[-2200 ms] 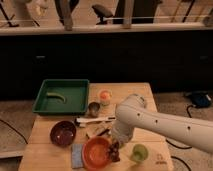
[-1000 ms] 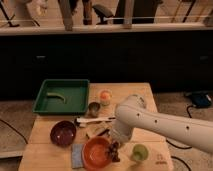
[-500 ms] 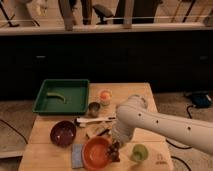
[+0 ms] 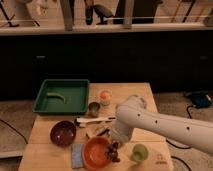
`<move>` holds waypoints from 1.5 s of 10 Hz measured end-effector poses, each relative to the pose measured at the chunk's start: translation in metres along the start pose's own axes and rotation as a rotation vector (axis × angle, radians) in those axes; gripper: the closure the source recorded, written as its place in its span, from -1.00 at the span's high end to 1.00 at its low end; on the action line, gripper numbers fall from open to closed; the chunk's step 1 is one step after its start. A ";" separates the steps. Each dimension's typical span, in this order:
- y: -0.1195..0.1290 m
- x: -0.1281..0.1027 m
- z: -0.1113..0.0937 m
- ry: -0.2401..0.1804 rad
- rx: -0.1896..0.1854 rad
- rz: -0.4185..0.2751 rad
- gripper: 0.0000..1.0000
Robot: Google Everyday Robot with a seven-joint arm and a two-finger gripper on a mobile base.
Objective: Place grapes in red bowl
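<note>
The red bowl (image 4: 96, 152) sits at the front middle of the wooden table (image 4: 50, 160). The grapes (image 4: 114, 150), a small dark bunch, are at the bowl's right rim, right under the arm's end. My gripper (image 4: 114, 144) is at the end of the white arm, low over the grapes at the right edge of the bowl. The arm hides much of the gripper.
A dark purple bowl (image 4: 63, 133) is left of the red bowl. A green tray (image 4: 45, 102) holds a banana (image 4: 56, 95). A green cup (image 4: 139, 152), a blue cloth (image 4: 77, 156), a metal cup (image 4: 94, 108), a white cup (image 4: 105, 96) and utensils (image 4: 92, 120) are on the table.
</note>
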 end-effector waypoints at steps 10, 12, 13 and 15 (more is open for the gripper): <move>-0.052 -0.013 -0.005 -0.033 -0.040 -0.139 -1.00; -0.063 -0.017 -0.001 -0.047 -0.048 -0.170 -1.00; -0.066 -0.018 0.001 -0.053 -0.051 -0.182 -1.00; -0.070 -0.019 0.003 -0.062 -0.054 -0.197 -1.00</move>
